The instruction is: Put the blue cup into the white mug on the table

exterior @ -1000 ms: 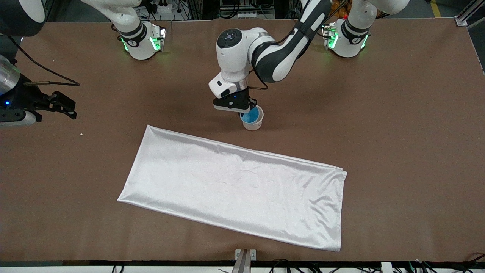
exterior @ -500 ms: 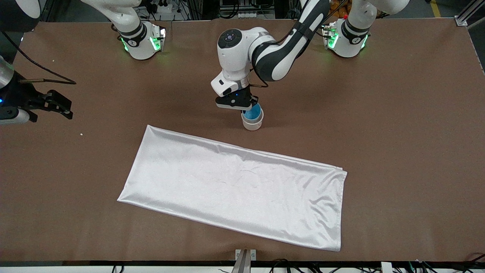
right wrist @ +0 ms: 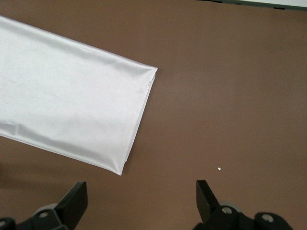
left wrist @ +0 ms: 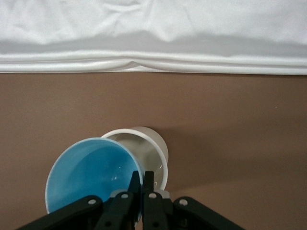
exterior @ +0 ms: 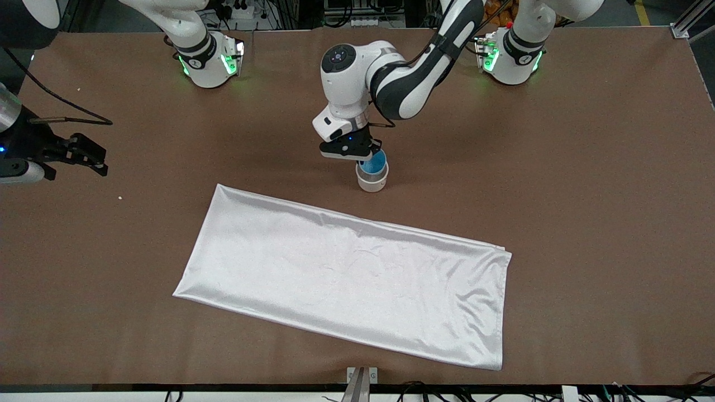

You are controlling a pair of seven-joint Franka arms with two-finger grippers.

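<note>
In the front view the left gripper [exterior: 366,158] hangs over the middle of the table [exterior: 586,184], pinching the rim of the blue cup [exterior: 373,163]. The cup is tilted and sits just above the mouth of the white mug [exterior: 372,180], overlapping it, with the mug standing upright on the table. A white cloth [exterior: 352,279] lies flat nearer to the camera than the mug, apart from it. The right gripper [exterior: 84,153] waits in the air over the right arm's end of the table, its fingers spread wide and holding nothing.

In the left wrist view the two fingers [left wrist: 135,184] are drawn close together on the cup's [left wrist: 91,172] rim, and the mug [left wrist: 144,151] shows beside and under the cup, with the cloth's [left wrist: 153,28] edge nearby.

In the right wrist view the spread fingers [right wrist: 76,199] frame bare table [right wrist: 230,96], a corner of the cloth [right wrist: 67,115] and a tiny white speck [right wrist: 219,168].
</note>
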